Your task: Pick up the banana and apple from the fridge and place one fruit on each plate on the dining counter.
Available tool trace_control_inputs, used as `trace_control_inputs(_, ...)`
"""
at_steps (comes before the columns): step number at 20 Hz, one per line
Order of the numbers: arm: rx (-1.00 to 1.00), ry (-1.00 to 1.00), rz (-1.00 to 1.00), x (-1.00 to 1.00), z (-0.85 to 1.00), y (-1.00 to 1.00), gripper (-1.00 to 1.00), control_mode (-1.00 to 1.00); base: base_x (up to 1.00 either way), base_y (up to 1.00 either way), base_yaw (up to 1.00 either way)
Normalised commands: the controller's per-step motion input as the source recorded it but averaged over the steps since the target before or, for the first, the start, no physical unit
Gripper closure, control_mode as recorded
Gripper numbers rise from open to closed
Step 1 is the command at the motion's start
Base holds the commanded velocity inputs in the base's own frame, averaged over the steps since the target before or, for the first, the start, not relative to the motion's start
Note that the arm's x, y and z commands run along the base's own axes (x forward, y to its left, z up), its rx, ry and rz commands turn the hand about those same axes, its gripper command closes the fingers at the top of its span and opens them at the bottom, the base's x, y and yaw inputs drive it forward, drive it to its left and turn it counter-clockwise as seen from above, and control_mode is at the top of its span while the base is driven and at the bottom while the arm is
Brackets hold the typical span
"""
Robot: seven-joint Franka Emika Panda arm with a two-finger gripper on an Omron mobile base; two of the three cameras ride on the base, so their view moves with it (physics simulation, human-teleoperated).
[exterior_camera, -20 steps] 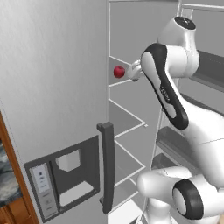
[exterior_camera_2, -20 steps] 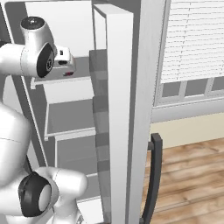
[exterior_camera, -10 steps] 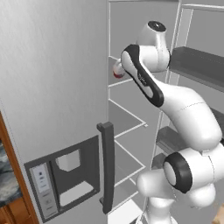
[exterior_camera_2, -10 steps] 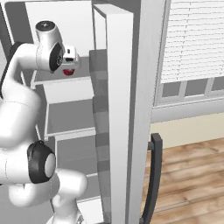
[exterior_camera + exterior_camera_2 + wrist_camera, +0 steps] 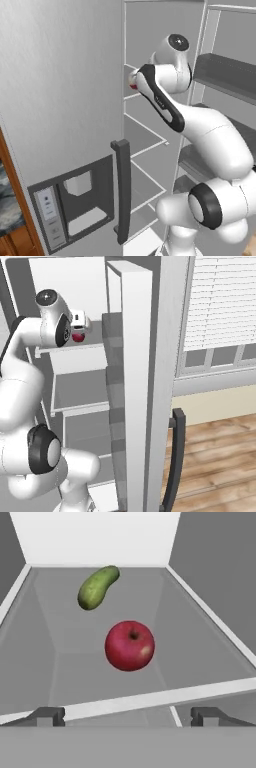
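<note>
From where I sit, the hand [image 5: 128,714] is open with nothing in it, its two fingertips set wide at the front lip of the fridge [image 5: 60,100] shelf [image 5: 100,677]. The apple [image 5: 129,645] sits on that shelf straight ahead, centred between them and a little deeper in. A green cucumber [image 5: 97,587] lies farther back and left, well apart, so I judge a straight push forward should bracket the apple alone.
</note>
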Motion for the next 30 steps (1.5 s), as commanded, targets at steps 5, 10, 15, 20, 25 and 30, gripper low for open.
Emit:
trace_control_inputs(5,0.08,-0.07,0.0,0.25,0.02,0.0,-1.0,-1.0,0.0,0.0,0.0)
trace_control_inputs(10,0.06,0.29,0.0,0.57,0.23,0.0,-1.0,-1.0,0.0,0.0,0.0)
trace_control_inputs(15,0.01,0.23,0.0,0.41,0.2,0.0,-1.0,-1.0,0.0,0.0,0.0)
trace_control_inputs(20,0.0,0.04,0.0,0.11,-0.16,0.05,-1.0,-1.0,0.0,0.0,0.0)
trace_control_inputs(25,0.0,0.05,0.0,0.01,-0.26,0.01,-1.0,-1.0,0.0,0.0,0.0)
trace_control_inputs(30,0.0,0.01,0.0,0.23,-0.26,0.07,-1.0,-1.0,0.0,0.0,0.0)
